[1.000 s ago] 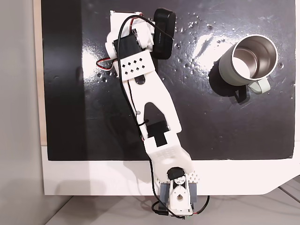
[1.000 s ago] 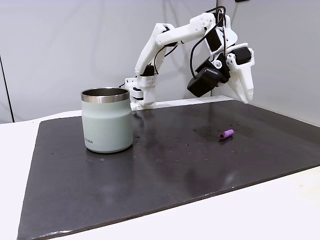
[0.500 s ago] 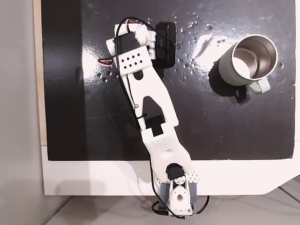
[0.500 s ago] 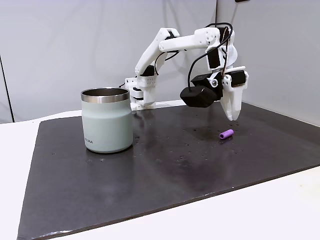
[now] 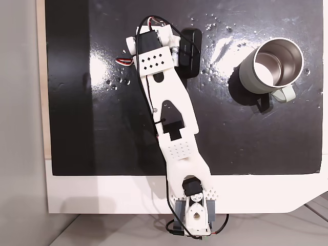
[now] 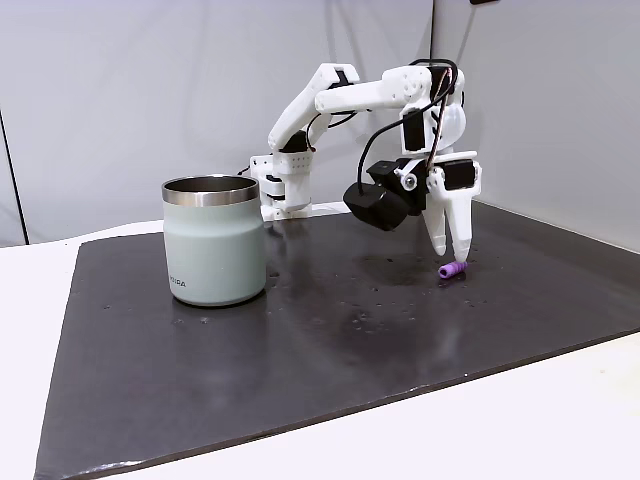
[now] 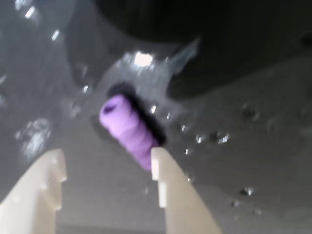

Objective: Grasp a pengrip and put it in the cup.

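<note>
The pengrip [image 6: 453,269] is a small light-purple ribbed cylinder lying on the black mat, right of centre in a fixed view from the side. My gripper [image 6: 452,255] points down just above it, fingertips close to the mat, open. In the wrist view the pengrip [image 7: 129,129] lies just ahead of my gripper [image 7: 105,158], its near end beside the right fingertip [image 7: 161,165] and nothing held. The cup [image 6: 215,240], pale grey-green with a steel inside, stands upright far to the left. From above, the cup [image 5: 271,64] sits at the upper right and my arm [image 5: 164,102] covers the pengrip.
The black mat [image 5: 256,143] covers most of the white table [image 5: 102,195]. The arm's base [image 5: 193,215] is clamped at the table's near edge in the top-down fixed view. A grey wall stands behind the mat in the side view.
The gripper has come down from well above the mat to just over the pengrip and swung to point straight down. The pengrip and cup have not moved.
</note>
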